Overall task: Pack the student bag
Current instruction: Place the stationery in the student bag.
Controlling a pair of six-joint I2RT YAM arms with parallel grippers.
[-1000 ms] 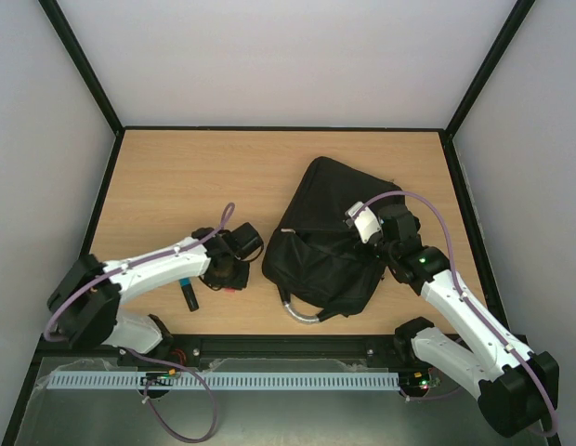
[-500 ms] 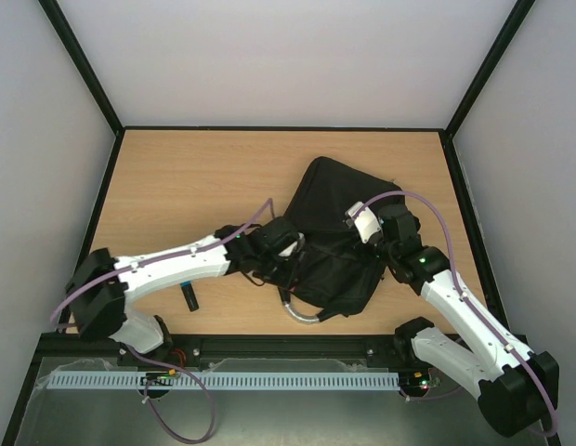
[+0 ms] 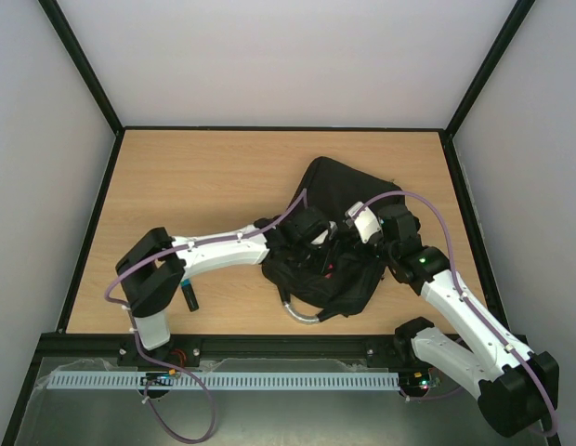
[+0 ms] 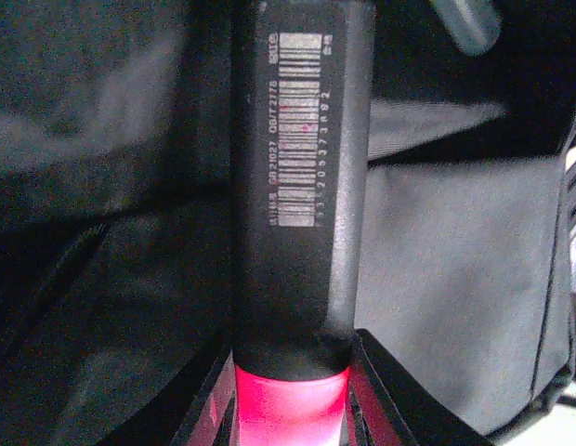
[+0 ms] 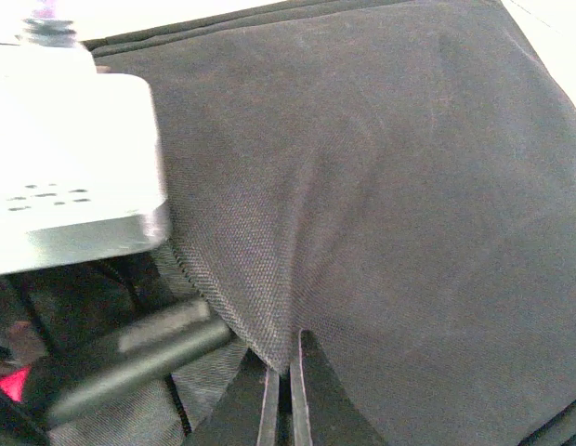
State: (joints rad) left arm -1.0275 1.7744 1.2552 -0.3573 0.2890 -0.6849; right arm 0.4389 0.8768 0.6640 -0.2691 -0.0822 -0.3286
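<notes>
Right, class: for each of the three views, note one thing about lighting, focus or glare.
Top external: even light, sharp, the student bag a near-featureless black. Left wrist: dim; the marker has a readable barcode, its pink end glows oversaturated, fabric behind is soft. Right wrist: the white housing is blown out, the bag's weave crisp.

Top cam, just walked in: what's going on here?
Mid-packing. The right gripper is pinched shut on a fold of the student bag, lifting the black fabric so the mouth gapes. The left gripper grips a black marker with a barcode label by its pink end and points it into that opening; it is not released yet. A second dark pen lies on the table near the left arm's base.
</notes>
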